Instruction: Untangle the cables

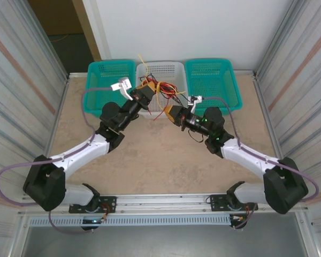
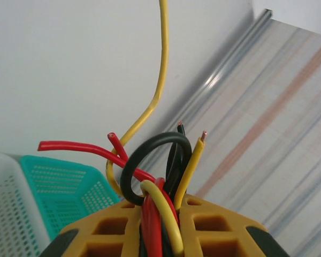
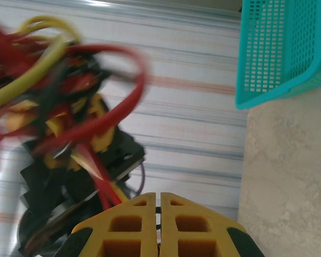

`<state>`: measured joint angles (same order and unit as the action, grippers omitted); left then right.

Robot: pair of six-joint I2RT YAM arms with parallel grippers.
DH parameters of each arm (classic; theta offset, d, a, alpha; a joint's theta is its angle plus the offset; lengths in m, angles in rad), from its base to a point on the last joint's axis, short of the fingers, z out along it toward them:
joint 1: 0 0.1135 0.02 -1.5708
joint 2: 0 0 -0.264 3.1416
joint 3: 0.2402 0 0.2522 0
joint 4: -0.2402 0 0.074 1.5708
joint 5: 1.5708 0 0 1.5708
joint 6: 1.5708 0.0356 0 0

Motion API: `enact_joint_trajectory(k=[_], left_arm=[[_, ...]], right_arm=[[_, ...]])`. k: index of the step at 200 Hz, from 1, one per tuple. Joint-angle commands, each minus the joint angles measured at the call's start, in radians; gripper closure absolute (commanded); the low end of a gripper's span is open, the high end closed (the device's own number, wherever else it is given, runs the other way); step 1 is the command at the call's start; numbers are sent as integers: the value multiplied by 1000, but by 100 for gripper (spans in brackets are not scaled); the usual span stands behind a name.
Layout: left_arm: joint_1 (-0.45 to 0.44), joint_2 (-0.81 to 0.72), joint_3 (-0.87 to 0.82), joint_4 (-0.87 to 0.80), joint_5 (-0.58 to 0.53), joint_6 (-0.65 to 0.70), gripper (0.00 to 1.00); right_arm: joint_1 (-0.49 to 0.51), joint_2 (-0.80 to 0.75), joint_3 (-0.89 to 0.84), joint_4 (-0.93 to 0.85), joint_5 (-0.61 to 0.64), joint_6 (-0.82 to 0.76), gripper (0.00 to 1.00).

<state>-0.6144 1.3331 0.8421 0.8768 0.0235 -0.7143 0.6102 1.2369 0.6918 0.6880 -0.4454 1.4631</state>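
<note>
From above, the cables [image 1: 164, 90] are a messy knot of thin red, black and yellow wire. It hangs over the white basket [image 1: 174, 69] at the far middle, strung between the left gripper [image 1: 148, 87] and the right gripper [image 1: 172, 112].

Left wrist cam: the left gripper [image 2: 160, 203] is clamped on the cables [image 2: 151, 214]. Red, yellow and black strands poke up, with one black loop and one long yellow end curling high.

Right wrist cam: the cables [image 3: 69, 69] are a blurry clump just past the fingers. The right gripper [image 3: 160, 199] has its jaws pressed together, and I can't tell if a wire's pinched.
</note>
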Motion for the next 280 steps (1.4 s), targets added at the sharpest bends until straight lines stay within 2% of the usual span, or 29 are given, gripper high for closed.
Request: enact_joint_trajectory(k=[1,35,61,103,142,176,193,221,251,280], left_arm=[[44,-52,-14,173,-224,54,100],[60,-71,-79,108,-254,117,100],[64,-75,-130,64,-180,121,100],[56,-123,-199,18,130,133,100],[62,-169,-152,30,610,84,100],[82,-199,-117,151,730,-51,100],[103,-200,-89,224,723,-125,100],[138,-199,-54,322,610,-183,100],[138,-132,24,367,522,-164,100],[138,-107,34,304,297,-51,100]], right_arm=[[47,-113,-26,-195,20,-61,100],[38,-289,71,-452,65,-183,100],[-5,-319,252,-659,54,-301,100],[-147,-179,599,-945,5,-485,100],[-308,31,805,-1013,-123,-532,100],[-369,180,820,-1030,-121,-577,100],[-382,229,757,-1004,-128,-563,100],[-348,244,543,-847,-145,-471,100],[-224,218,340,-722,-102,-401,100],[-104,99,90,-520,4,-234,100]])
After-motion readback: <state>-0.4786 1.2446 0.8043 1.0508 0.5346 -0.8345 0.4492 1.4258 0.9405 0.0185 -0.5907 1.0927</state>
